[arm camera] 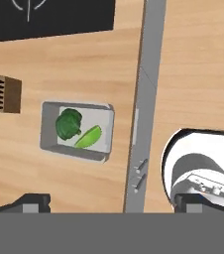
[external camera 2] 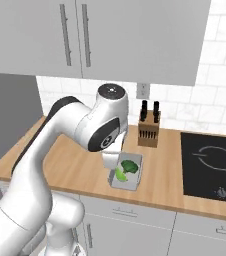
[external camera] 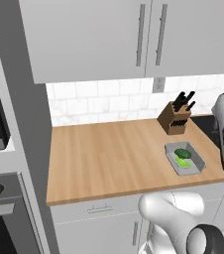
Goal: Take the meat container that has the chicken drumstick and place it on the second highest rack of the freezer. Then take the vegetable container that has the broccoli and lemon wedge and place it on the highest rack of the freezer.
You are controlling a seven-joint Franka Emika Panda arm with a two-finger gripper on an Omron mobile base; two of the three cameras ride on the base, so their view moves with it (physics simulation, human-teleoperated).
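Vegetable container point(arm camera: 77, 131), a shallow grey tray with the broccoli point(arm camera: 67, 124) and lemon wedge point(arm camera: 88, 137) loose inside, sits on the wooden counter point(external camera: 109, 154) near the knife block point(external camera: 174, 118); likely light and rigid, best pinched across a thin rim wall; gripper point(arm camera: 111, 203) jaws stand wide apart above it, holding nothing.

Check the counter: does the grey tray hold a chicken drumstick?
No, the tray holds only broccoli and a lemon wedge.

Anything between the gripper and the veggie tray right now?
Nothing visible. The gripper hangs open above the counter, and the vegetable container with the broccoli and lemon wedge lies uncovered below it. The knife block stands apart, off to one side.
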